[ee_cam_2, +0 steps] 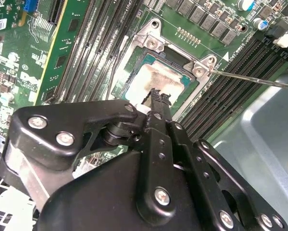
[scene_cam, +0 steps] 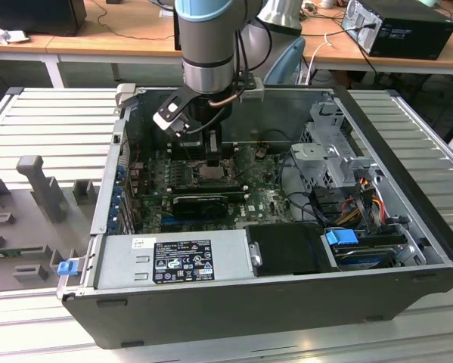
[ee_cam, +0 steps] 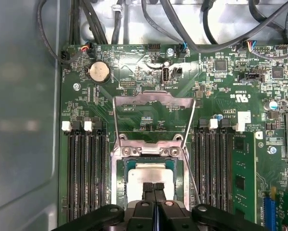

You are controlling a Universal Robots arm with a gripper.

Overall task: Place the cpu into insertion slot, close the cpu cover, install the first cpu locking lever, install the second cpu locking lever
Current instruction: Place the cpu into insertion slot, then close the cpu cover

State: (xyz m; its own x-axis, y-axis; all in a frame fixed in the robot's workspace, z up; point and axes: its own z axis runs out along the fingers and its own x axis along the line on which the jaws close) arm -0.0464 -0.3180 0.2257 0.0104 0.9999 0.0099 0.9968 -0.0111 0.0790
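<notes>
The black pincer has its two fingers pressed together, tips low over the cpu; whether they touch it cannot be told. The cpu, a flat square with a pale, smeared silver-grey top, lies in the insertion slot. The cpu cover, a thin dull metal frame, stands hinged open beyond the slot. A thin wire locking lever slants up beside the slot. Around it spreads the green motherboard, with long black memory slots on both sides and a round coin battery. In the exterior view, the open dark computer case lies on a ribbed grey metal counter, with wooden counters behind.
</notes>
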